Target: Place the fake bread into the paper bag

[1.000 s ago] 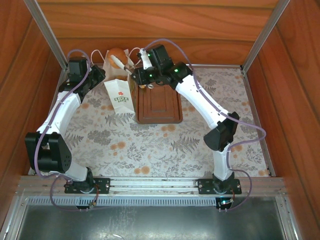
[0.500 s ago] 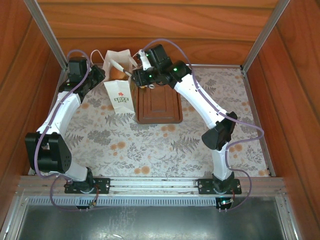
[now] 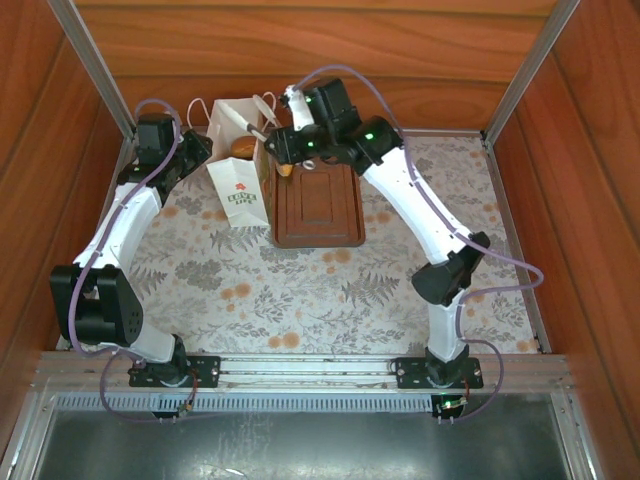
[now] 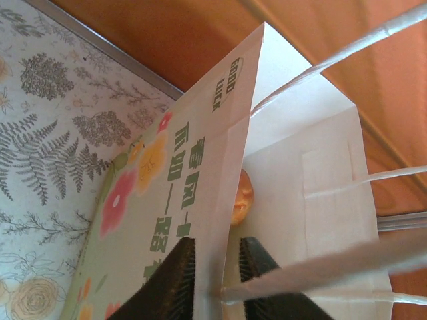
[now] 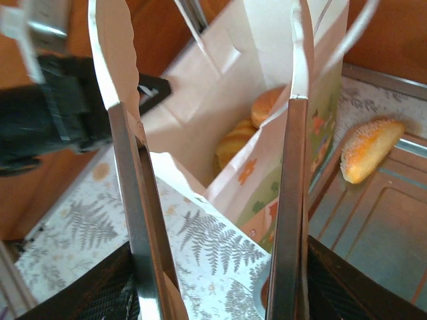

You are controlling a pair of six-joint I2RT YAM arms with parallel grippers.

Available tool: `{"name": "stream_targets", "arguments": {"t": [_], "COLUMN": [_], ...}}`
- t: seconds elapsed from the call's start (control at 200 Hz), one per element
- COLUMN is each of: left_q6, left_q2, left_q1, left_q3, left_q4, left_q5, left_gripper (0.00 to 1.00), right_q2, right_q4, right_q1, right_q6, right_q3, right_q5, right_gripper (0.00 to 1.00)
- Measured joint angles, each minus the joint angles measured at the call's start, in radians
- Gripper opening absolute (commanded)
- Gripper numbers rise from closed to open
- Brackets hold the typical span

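Observation:
The white paper bag (image 3: 237, 185) stands upright at the back left, mouth open. My left gripper (image 4: 217, 267) is shut on the bag's side wall (image 4: 200, 200), one finger outside and one inside. Golden rolls (image 5: 235, 143) and a tan bun (image 5: 267, 103) lie in the bag's bottom. My right gripper (image 5: 213, 283) holds thin metal tongs (image 5: 291, 167) spread wide beside the bag's mouth, nothing between their tips. One sugared yellow pastry (image 5: 369, 148) lies on the brown tray (image 3: 320, 215), just right of the bag.
The wooden back wall (image 3: 420, 60) and a metal corner rail (image 4: 107, 47) stand close behind the bag. The bag's thin loop handles (image 4: 347, 50) stick up near my left fingers. Floral cloth (image 3: 300, 290) covers the table in front.
A round brown bun held in the tongs above the bag has dropped inside. The right gripper with the tongs has risen a little, tongs now spread. The left gripper has stayed still.

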Motion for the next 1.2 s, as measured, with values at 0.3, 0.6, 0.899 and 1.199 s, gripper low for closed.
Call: {"name": "stream_targets", "arguments": {"t": [0.3,0.6,0.899,1.199], "left_q6": [0.004,0.016,0.022,-0.007], "left_q2": [-0.049,-0.162,-0.303,-0.401], "left_q1": [0.009,0.035,0.053,0.053], "left_q3": [-0.035,-0.075,-0.172,-0.300], "left_q4": [0.000,0.000,0.001,0.011], "left_q5": [0.008,0.009,0.023,0.011], "left_gripper": [0.43,0.70,0.86,0.87], "right_q2": [-0.277,-0.376,-0.142,0.163], "right_q4": [0.059,0.191,0.211,0.122], "right_q1": [-0.117,-0.263,-0.267,-0.251], "right_q6": [0.037,0.158,0.217,0.220], "right_q3": [-0.146,-0.539,-0.597,-0.332], "right_q5": [-0.055,-0.081,-0.054,-0.030], "right_gripper": [0.59,0.59,0.58,0.57]}}
